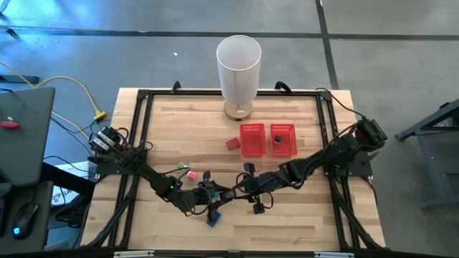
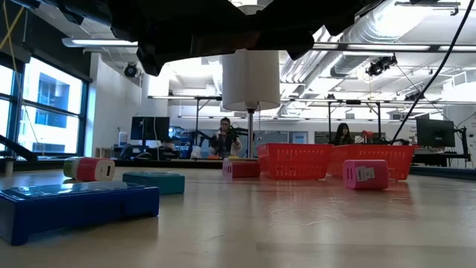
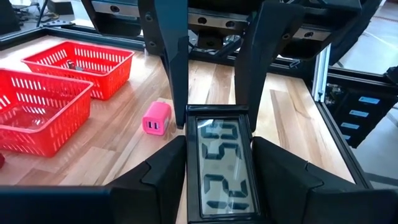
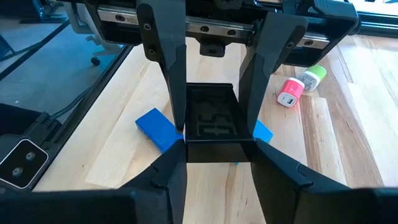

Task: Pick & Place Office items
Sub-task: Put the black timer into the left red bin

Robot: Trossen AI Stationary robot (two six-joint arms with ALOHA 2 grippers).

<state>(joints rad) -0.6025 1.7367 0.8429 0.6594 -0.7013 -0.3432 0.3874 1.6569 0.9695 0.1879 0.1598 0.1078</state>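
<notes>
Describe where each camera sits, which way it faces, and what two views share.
High view: overhead, facing straight down; table, red tray, both arms.
Low view: tabletop height, facing level toward the room; arms a dark mass overhead.
Left wrist view: on the left arm, past the left gripper to the black display piece.
Right wrist view: on the right arm, past the right gripper to that piece's back.
Shared: both wrist views show that piece.

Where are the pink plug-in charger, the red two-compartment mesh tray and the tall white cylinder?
pink plug-in charger [image 3: 156, 117], left wrist view, on its front face.
red two-compartment mesh tray [image 1: 252, 140], high view, on the left compartment's floor.
tall white cylinder [image 1: 237, 77], high view, on its side wall.
</notes>
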